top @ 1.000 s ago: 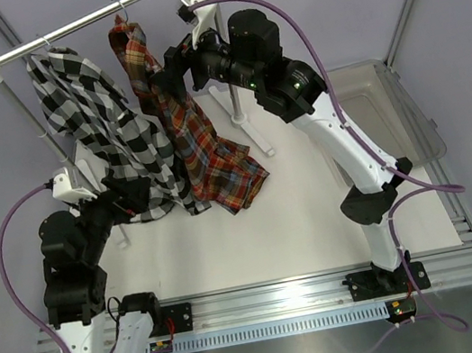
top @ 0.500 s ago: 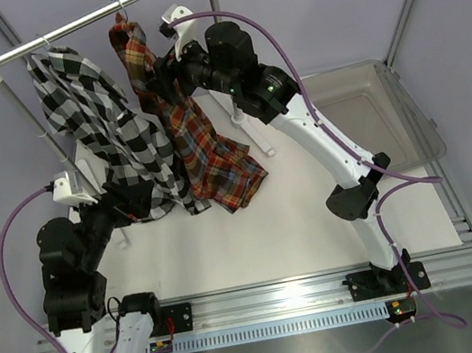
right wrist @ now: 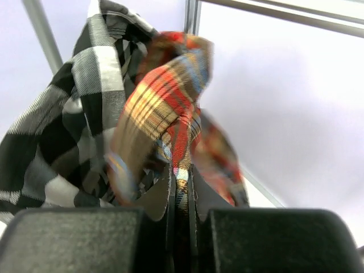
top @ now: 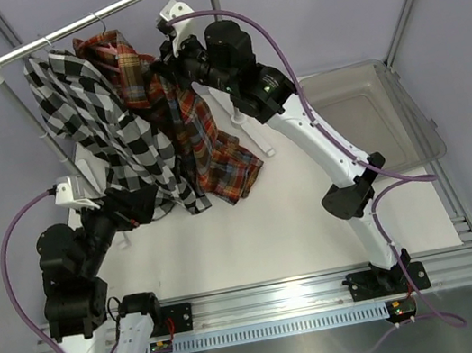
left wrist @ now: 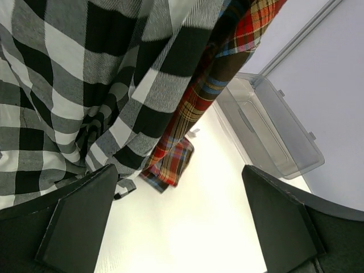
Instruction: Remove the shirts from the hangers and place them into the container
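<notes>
Fingers (right wrist: 154, 203) of my right gripper (right wrist: 181, 196) pinch the plaid shirt (right wrist: 159, 108); my left gripper (left wrist: 177, 187) gapes wide under the checked shirt (left wrist: 68, 85).

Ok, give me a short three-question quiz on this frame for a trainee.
1. True or false: the container holds a shirt.
2. What is the right gripper shut on? A: the black-and-white shirt; B: the red plaid shirt; C: nothing.
3. Fill in: the left gripper has its jaws ____.
Key: 1 false; 2 B; 3 open.
</notes>
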{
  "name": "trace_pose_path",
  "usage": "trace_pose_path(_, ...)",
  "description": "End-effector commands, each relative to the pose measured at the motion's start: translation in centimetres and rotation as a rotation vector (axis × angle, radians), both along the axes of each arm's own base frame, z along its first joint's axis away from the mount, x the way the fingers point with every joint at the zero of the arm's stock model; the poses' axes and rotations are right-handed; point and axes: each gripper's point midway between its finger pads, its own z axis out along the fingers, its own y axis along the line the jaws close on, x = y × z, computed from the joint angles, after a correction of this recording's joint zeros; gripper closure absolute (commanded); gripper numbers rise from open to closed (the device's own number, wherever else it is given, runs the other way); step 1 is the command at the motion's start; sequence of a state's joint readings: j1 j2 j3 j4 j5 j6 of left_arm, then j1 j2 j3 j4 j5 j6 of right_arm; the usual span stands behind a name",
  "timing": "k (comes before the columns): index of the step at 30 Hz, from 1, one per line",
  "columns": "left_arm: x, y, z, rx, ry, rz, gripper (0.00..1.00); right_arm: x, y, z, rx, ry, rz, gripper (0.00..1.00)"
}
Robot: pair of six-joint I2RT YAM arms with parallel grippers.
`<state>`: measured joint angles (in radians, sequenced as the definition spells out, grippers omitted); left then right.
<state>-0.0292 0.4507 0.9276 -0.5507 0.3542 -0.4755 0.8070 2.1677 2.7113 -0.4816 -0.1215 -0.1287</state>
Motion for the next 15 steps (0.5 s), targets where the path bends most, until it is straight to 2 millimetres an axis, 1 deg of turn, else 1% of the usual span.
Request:
trace_pose_path(1, -0.3, -0.8, 0.5, -0.004, -0.034, -0.051, 0.02, 0.0, 0.5, 1.5, 0.02, -0.082, -0.002, 1.0)
trace_pose_path(2, -0.3, -0.7, 0.5, -0.005, -0.032, -0.049, 0.02, 0.3, 0.5, 1.3, 0.013, -0.088, -0.01, 1.0)
trace_pose_path(3, -0.4, -0.8, 0.4, -0.006, -0.033, -0.054, 0.02, 0.4, 0.5, 1.7, 0.024, -0.102, -0.014, 1.0)
trace_pose_path(5, -0.4, -0.9, 0.3, -0.01, -0.036, -0.06, 0.02, 0.6, 0.4, 1.9, 0.035, -0.107, -0.032, 1.0)
trace_pose_path(6, -0.5, -1.0, 0.4, -0.013, -0.042, -0.064, 0.02, 0.7, 0.1, 2.7, 0.058, -0.126, -0.044, 1.0)
trace_pose_path(7, -0.3, -1.0, 0.1, -0.013, -0.038, -0.064, 0.02, 0.7, 0.0, 3.1, 0.069, -0.135, -0.052, 1.0)
trace_pose_path(8, -0.3, -1.0, 0.0, -0.013, -0.038, -0.062, 0.02, 1.1, -0.5, 3.4, 0.082, -0.137, -0.085, 1.0)
trace_pose_path(10, -0.2, -0.8, -0.1, -0.01, -0.036, -0.055, 0.03, 1.2, -0.8, 4.3, 0.115, -0.144, -0.107, 1.0)
trace_pose_path(11, -0.2, -0.9, -0.3, -0.011, -0.032, -0.056, 0.03, 1.4, -1.5, 5.0, 0.137, -0.147, -0.141, 1.0)
trace_pose_path(13, 0.1, -0.9, -0.1, -0.017, -0.04, -0.055, 0.03, 1.5, -2.2, 5.9, 0.164, -0.144, -0.177, 1.0)
trace_pose_path(15, 0.3, -1.1, -0.2, -0.029, -0.032, -0.063, 0.02, 1.8, -3.3, 6.8, 0.194, -0.14, -0.229, 1.0)
